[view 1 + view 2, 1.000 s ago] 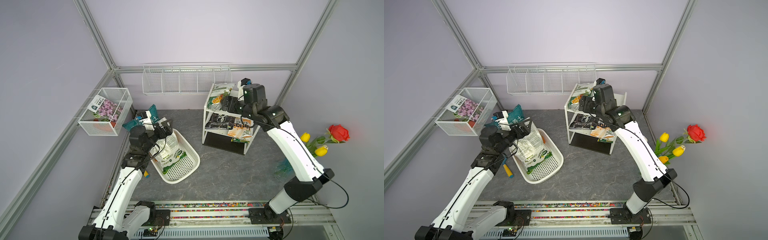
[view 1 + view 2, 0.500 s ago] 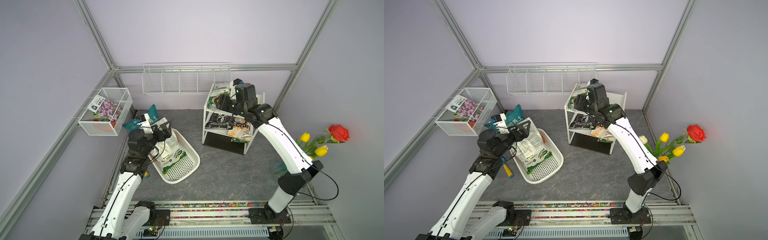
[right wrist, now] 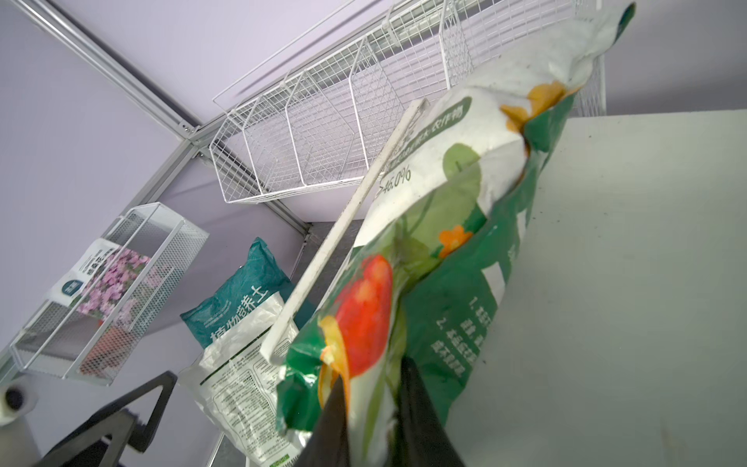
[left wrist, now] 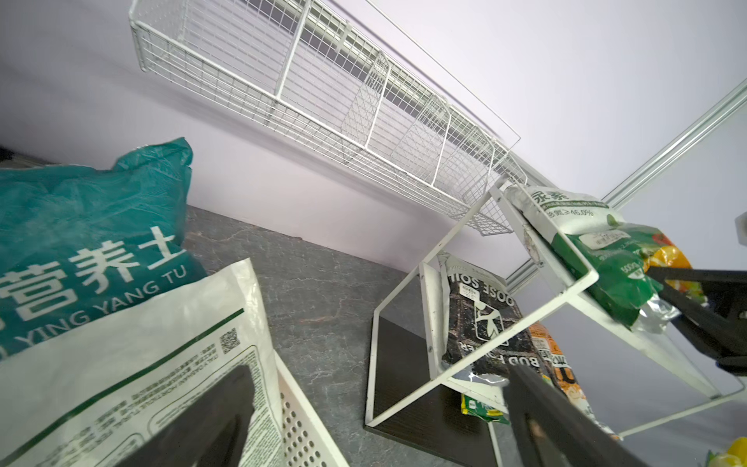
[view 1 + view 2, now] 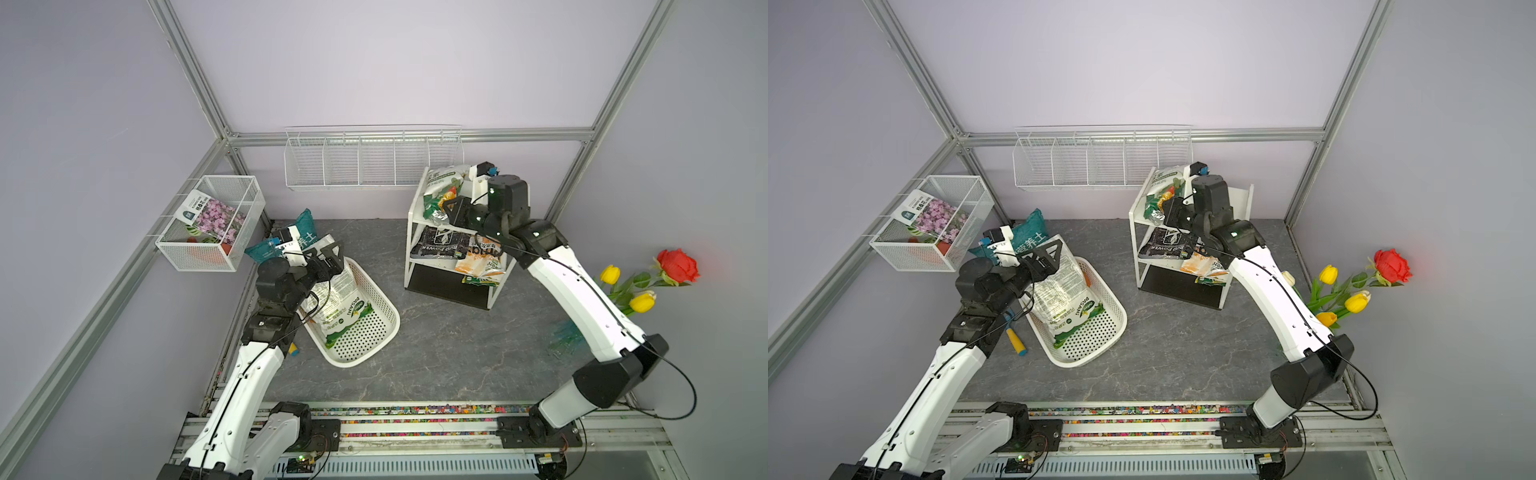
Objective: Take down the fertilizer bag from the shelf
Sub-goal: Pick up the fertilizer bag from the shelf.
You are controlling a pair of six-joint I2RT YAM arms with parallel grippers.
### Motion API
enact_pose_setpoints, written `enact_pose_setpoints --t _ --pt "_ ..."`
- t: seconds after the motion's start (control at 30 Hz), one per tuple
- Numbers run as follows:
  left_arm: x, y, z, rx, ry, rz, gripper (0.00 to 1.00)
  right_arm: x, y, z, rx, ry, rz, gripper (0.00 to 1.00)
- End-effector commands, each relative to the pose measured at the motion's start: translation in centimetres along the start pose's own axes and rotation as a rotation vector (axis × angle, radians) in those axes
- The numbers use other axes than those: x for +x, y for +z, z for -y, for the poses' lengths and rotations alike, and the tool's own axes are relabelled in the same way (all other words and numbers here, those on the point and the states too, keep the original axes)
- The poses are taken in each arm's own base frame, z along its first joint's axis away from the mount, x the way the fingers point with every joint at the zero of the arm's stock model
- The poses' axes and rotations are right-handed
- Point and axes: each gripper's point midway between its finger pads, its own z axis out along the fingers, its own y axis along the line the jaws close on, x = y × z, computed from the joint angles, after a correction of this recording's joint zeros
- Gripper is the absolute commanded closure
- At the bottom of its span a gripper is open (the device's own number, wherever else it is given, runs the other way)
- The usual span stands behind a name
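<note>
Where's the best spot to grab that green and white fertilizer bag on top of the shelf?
Its crumpled lower end, from the front of the shelf. The fertilizer bag lies along the top board, with that thin end poking past the front edge, where the right hand pinches it.

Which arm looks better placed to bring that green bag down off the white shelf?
Right. The right gripper pinches the edge of the fertilizer bag on the top board of the shelf; the left gripper hangs open by the white basket, away from the shelf.
</note>
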Motion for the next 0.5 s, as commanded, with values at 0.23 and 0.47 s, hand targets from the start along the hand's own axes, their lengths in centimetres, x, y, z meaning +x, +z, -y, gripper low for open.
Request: enact_pose_setpoints --t 0.23,0.47 --pt "-3.1 2.7 6.7 0.290 -0.249 -0.104 0.00 -1.9 -11.1 -6.4 -0.373 -0.313 0.112 1.00" --pt "-1.6 5.0 12.4 0.580 -0.590 -0.304 0.00 -1.4 -16.3 -8.1 -0.443 -0.345 0.176 1.00"
